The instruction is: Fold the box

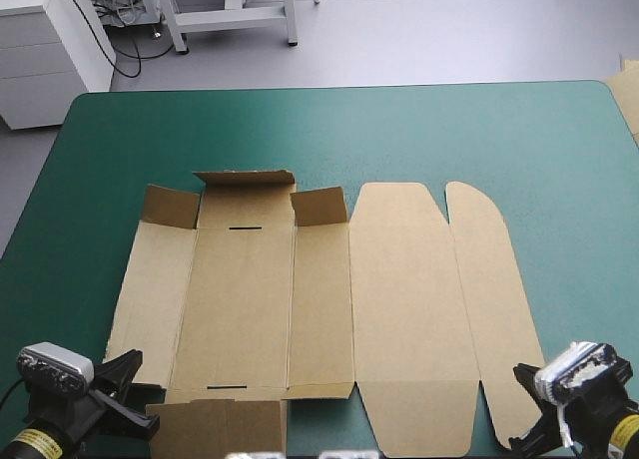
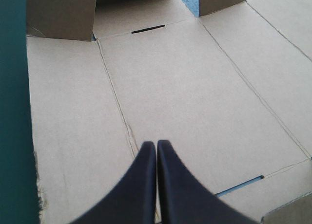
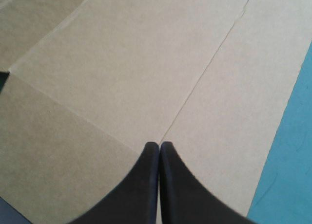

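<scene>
Left fingers [image 2: 148,155] are pressed together into one point with nothing between them. They hang over the near end of the box [image 2: 185,87], the tip right by a crease line between two panels; can't tell if they actually touch the board. Right fingers [image 3: 152,155] are the same deal, tight together and empty. Their tip sits over the crease where the big panel meets the narrow rounded one. Ahead of both pairs the brown sheet lies mostly flat, spread across the middle of the worktop [image 1: 399,130]. Ahead of the left fingers there's a thin dark slot [image 2: 147,28] at the far end of the middle panel. Past it a few small flaps [image 2: 61,12] stand up a bit. Another slot [image 2: 240,186] is close beside those fingers, and a corner of a raised flap [image 2: 290,209] is just past it. Beside the right fingers, off the rounded panel's edge, it's bare teal-green cover [image 3: 292,160]. Way off from both pairs, at the worktop's far right corner, a bit of extra board [image 1: 627,95] pokes in.
</scene>
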Available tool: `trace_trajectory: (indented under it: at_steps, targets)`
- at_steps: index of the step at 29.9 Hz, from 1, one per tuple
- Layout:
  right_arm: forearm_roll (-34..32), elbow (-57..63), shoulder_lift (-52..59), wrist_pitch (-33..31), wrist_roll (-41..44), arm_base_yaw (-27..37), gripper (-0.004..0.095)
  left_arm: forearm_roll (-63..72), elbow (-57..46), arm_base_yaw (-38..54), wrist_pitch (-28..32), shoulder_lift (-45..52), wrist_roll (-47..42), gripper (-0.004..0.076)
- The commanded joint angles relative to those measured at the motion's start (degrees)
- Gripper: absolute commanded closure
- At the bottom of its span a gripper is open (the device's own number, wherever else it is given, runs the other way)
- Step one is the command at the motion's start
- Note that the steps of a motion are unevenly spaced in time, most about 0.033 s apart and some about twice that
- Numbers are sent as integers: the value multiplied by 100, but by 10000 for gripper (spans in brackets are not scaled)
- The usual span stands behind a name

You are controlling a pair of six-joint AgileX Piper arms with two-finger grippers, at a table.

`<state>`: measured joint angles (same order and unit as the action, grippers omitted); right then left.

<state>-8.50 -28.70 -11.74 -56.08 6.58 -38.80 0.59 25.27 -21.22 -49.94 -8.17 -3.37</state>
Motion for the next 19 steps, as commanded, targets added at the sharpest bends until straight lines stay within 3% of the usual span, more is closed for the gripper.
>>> trace_trajectory:
  at_steps: [1, 6, 8, 13, 15, 19]
  targets:
    - [-171, -129, 495, 511, 77, 5, 924, 48, 150, -9, 410, -106, -17, 732]
    - [-174, -129, 971, 403, 77, 5, 924, 106, 150, -9, 410, -106, 9, 672]
    - [-174, -129, 1035, 415, 77, 5, 924, 119, 150, -9, 410, -106, 36, 588]
    - [-185, -119, 1035, 533, 77, 5, 924, 127, 150, -9, 410, -106, 36, 246]
    - [-185, -119, 1035, 602, 77, 5, 924, 104, 150, -9, 467, -106, 15, 204]
    - [-175, -119, 1035, 826, 77, 5, 924, 302, 150, -9, 591, -106, -98, 220]
